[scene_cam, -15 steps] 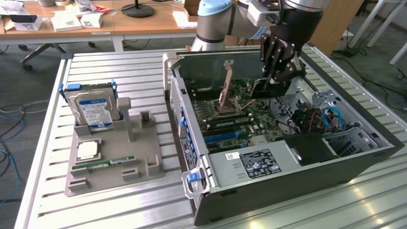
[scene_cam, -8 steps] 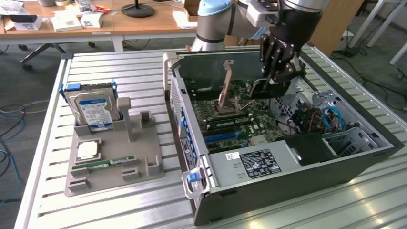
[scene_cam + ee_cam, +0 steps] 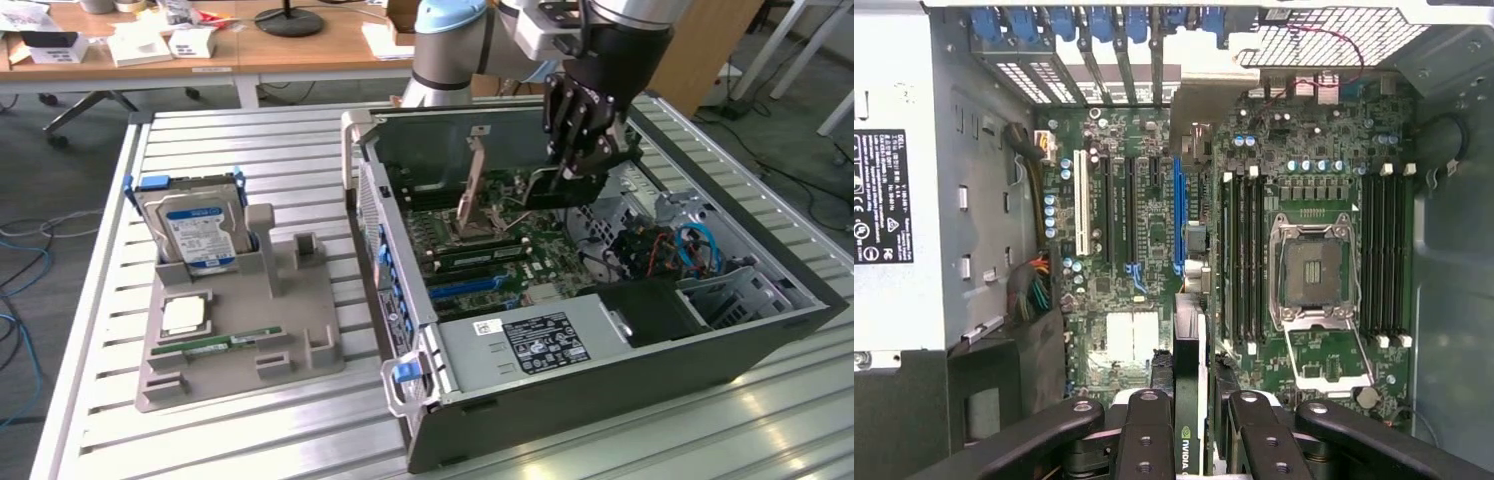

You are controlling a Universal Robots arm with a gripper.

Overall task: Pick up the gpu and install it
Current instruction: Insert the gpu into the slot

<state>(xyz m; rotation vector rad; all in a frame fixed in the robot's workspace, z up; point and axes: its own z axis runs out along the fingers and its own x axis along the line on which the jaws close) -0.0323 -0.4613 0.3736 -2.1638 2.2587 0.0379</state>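
My gripper [image 3: 585, 160] hangs inside the open computer case [image 3: 747, 340], shut on the gpu [image 3: 558, 186], a dark flat card held on edge above the motherboard [image 3: 514, 250]. In the wrist view the gpu [image 3: 1188, 345] runs edge-on between the black fingers [image 3: 1149, 430]. It sits over the board between the blue expansion slot [image 3: 1177, 215] and the memory slots [image 3: 1242, 255]. The card is clear of the board and in no slot. My gripper [image 3: 1194, 405] clamps it near its upper edge.
A grey holder tray [image 3: 234, 335] on the exterior view's left carries a silver hard drive [image 3: 198, 232], a processor [image 3: 184, 315] and a green memory stick [image 3: 214, 345]. The power supply [image 3: 527, 345] fills the case's near end. An empty processor socket [image 3: 1314, 270] lies beside the memory slots.
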